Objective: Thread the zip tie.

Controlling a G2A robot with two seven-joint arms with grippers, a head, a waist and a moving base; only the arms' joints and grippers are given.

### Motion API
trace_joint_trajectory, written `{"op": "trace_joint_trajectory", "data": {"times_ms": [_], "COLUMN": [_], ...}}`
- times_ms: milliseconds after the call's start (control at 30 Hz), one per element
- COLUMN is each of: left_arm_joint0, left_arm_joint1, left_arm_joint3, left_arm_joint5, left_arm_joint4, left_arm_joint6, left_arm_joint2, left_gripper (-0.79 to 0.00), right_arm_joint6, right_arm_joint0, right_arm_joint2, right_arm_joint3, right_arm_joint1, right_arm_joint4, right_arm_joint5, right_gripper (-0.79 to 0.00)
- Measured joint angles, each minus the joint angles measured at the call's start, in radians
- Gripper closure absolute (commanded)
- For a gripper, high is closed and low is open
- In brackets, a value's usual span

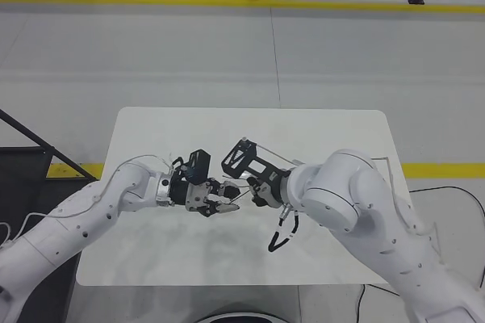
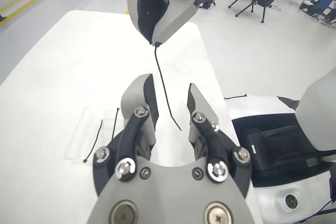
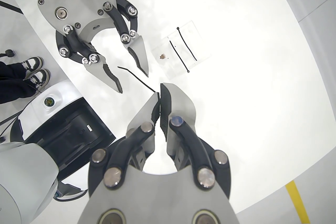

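1. Pinching one end of a black zip tie (image 3: 136, 76), the right gripper (image 3: 159, 89) has its fingers pressed together on it, close to one corner of the clear tray (image 3: 194, 37).
2. The zip tie sticks out from those fingertips towards the left gripper (image 3: 134, 83). Its free tail is slightly bent at the far end, and the whole tie is outside the tray, just beside it.
3. The left gripper (image 2: 170, 80) faces the right gripper (image 2: 155, 42) near the same side of the tray, with its fingers spread wide and nothing held.
4. The strap of the tie (image 2: 163, 86) runs into the gap between the left gripper's fingers. It seems to touch neither pad, though the angle makes this hard to confirm.
5. The tray (image 2: 78, 135) lies flat on the white table (image 1: 307, 137).
6. Two spare zip ties (image 3: 183, 62) lie inside the tray, side by side and apart, with their heads at opposite ends.
7. A small brownish speck (image 3: 162, 56) sits in the tray next to the spares; what it is cannot be told.
8. From above, the left gripper (image 1: 222, 202) and right gripper (image 1: 246, 194) meet tip to tip over the table.
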Motion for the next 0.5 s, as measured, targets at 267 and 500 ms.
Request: {"op": "trace_joint_trajectory", "data": {"times_ms": [267,500], "left_arm_joint0": [-0.036,-0.066], "left_arm_joint1": [0.000,-0.005], "left_arm_joint3": [0.023,0.040], "left_arm_joint5": [0.000,0.000], "left_arm_joint4": [0.020,0.028], "left_arm_joint6": [0.060,0.093], "left_arm_joint2": [0.055,0.098], "left_gripper": [-0.246,-0.111], "right_arm_joint6": [-0.005,-0.008], "right_arm_joint0": [0.002,0.008], "right_arm_joint2": [-0.004,-0.012], "right_arm_joint3": [0.002,0.010], "right_arm_joint1": [-0.002,-0.006], "right_arm_joint4": [0.002,0.005], "right_arm_joint5": [-0.003,-0.006], "right_gripper": [0.000,0.000]}}
